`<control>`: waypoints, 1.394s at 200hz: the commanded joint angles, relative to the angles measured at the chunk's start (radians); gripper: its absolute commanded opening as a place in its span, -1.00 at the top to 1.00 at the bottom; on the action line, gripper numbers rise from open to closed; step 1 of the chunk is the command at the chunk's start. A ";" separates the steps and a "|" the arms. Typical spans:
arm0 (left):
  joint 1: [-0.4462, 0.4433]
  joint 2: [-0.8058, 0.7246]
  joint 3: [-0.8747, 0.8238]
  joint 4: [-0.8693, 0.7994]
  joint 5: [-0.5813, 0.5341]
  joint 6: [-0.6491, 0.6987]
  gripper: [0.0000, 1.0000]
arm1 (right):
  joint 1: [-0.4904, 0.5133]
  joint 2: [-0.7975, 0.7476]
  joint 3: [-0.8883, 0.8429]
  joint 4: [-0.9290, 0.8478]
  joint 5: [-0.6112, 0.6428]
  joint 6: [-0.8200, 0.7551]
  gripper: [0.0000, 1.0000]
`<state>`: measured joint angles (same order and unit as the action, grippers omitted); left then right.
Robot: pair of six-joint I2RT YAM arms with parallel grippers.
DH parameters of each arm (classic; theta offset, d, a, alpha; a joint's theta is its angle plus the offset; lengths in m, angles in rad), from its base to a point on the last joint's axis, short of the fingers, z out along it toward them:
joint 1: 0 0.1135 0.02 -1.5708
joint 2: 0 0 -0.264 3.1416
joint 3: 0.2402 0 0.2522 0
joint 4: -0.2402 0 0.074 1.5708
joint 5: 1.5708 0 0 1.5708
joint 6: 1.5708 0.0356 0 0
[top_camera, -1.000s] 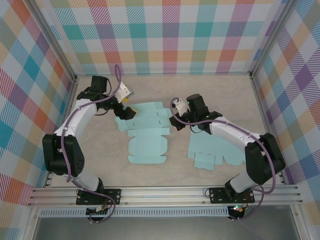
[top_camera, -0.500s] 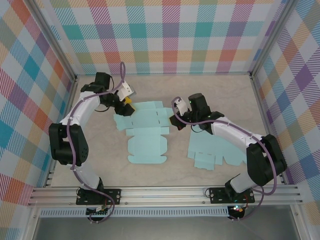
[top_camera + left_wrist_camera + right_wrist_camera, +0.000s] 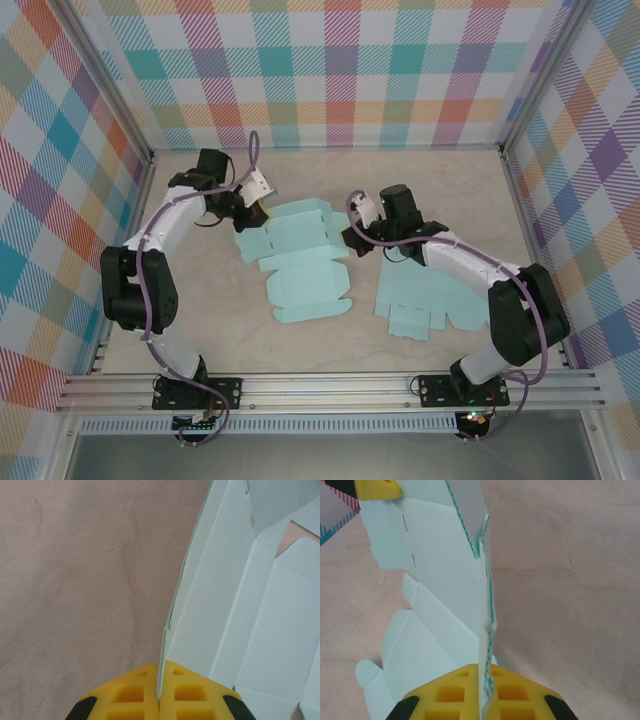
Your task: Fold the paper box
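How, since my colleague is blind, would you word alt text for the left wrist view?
The left gripper, with yellow padded fingers, is shut on the thin raised edge of a pale blue paper box blank, whose creased panels spread to the right. A pinkish-beige marble-patterned table lies to the left.

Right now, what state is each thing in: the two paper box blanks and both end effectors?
Paper box: partly folded, both side flaps raised, middle lying flat.
Left end effector: shut on its left flap.
Right end effector: shut on its right flap.
Second blank: unfolded, lying flat, untouched.
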<state>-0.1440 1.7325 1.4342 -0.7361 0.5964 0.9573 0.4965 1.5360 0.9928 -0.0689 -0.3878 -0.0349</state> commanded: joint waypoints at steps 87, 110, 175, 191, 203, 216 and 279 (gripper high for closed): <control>-0.322 -0.321 -0.514 0.733 -0.725 -0.091 1.00 | -0.057 -0.135 0.132 -0.320 0.385 0.346 0.23; -0.379 -0.320 -0.571 0.821 -0.822 -0.047 1.00 | -0.062 -0.166 0.178 -0.331 0.300 0.407 0.16; -0.464 -0.327 -0.682 1.040 -0.937 0.046 1.00 | -0.121 0.106 0.433 -0.345 0.017 0.540 0.18; -0.485 -0.320 -0.705 1.097 -0.976 0.079 1.00 | -0.133 0.191 0.495 -0.336 -0.083 0.562 0.20; -0.496 -0.313 -0.720 1.139 -1.000 0.097 1.00 | -0.133 0.237 0.527 -0.328 -0.120 0.574 0.20; -0.504 -0.307 -0.730 1.176 -1.018 0.108 1.00 | -0.134 0.275 0.549 -0.327 -0.131 0.588 0.19; -0.518 -0.219 -0.721 1.243 -1.058 0.151 1.00 | -0.111 0.316 0.517 -0.326 -0.110 0.591 0.15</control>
<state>-0.6464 1.4651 0.7094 0.4297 -0.4286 1.0756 0.3672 1.8633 1.5051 -0.3866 -0.4843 0.5545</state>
